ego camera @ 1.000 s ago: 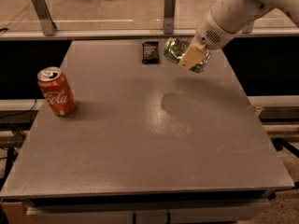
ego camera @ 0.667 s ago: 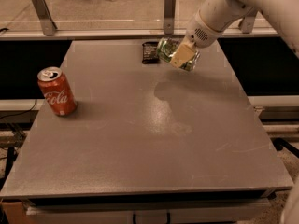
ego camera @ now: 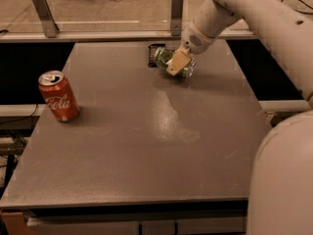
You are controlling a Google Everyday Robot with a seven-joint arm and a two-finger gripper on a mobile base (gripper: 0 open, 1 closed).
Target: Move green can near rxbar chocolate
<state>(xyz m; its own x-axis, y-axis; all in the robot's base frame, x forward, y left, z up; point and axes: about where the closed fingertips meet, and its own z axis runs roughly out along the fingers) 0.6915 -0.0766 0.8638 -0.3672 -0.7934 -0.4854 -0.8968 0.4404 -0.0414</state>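
The green can (ego camera: pixel 166 58) lies tilted on its side at the far middle of the grey table (ego camera: pixel 146 131), still in my gripper (ego camera: pixel 177 64), whose tan fingers (ego camera: pixel 178 61) are opening around it. The rxbar chocolate (ego camera: pixel 153 53) is a small dark wrapper just left of and behind the can, mostly hidden by it. The can is touching or almost touching the bar. My white arm reaches in from the upper right.
A red Coca-Cola can (ego camera: pixel 58 96) stands upright near the table's left edge. A rail with two metal posts (ego camera: pixel 43 13) runs behind the table. The robot's white body (ego camera: pixel 283 180) fills the lower right corner.
My gripper has carried the green can to the left and lower, from beside the bar's right to right against it. The red can has not moved.
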